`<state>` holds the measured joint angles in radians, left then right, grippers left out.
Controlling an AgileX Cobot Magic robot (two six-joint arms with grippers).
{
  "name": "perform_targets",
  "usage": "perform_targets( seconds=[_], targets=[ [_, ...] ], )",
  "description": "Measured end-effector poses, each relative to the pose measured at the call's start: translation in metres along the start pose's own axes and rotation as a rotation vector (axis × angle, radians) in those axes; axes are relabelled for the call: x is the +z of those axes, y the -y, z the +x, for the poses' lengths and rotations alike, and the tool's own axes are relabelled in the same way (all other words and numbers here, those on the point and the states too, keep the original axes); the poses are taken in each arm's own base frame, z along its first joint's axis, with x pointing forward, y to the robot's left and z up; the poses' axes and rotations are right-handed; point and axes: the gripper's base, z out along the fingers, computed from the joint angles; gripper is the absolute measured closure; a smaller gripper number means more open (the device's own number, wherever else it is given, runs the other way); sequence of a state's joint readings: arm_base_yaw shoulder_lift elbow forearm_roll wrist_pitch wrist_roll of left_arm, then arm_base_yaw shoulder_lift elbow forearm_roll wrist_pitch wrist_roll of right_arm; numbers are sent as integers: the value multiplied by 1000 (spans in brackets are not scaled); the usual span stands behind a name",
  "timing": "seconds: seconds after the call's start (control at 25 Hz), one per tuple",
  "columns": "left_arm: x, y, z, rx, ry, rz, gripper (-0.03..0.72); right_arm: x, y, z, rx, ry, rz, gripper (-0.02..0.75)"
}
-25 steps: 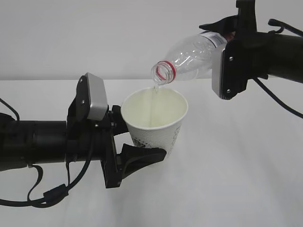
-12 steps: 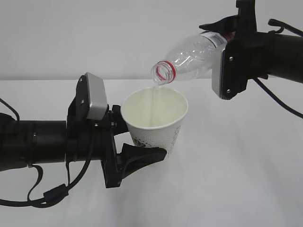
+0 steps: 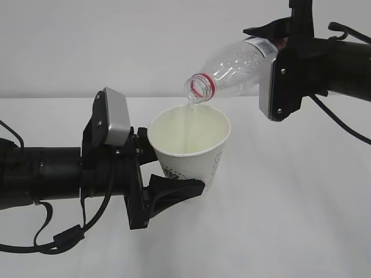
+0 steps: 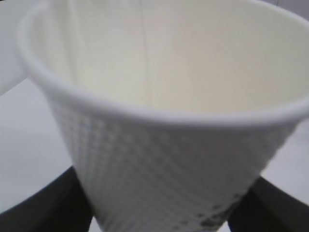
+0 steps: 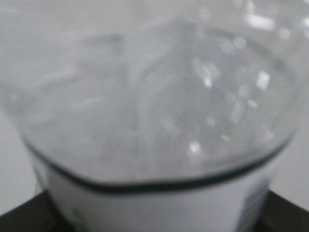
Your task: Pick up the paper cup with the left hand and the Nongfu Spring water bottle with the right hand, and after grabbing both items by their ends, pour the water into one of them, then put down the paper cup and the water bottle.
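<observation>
Over white table (image 3: 290, 220), right hand (image 3: 282, 36) tilts bottle (image 3: 232, 68).

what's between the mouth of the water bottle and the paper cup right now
A thin stream of water runs from the Nongfu Spring water bottle mouth into the paper cup; otherwise open air. The exterior view shows it.

The exterior view looks level across the table (image 3: 278, 220) toward the plain wall, with the paper cup (image 3: 191, 152) at mid-frame. The left wrist view sits very close to the paper cup (image 4: 164, 159), blurred, looking into its mouth. The right wrist view presses against the Nongfu Spring water bottle (image 5: 154, 121), also shown above the cup in the exterior view (image 3: 235, 68).
</observation>
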<state>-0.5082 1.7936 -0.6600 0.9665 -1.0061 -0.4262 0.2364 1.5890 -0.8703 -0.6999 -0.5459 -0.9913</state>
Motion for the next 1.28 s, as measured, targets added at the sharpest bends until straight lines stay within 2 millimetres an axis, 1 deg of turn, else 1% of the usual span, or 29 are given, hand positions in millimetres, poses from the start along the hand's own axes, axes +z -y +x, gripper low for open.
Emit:
perform_targets(
  seconds=[1.28],
  targets=[
    [0, 0, 0, -5, 1, -1, 139, 0, 0, 0, -1, 1, 1, 261]
  ],
)
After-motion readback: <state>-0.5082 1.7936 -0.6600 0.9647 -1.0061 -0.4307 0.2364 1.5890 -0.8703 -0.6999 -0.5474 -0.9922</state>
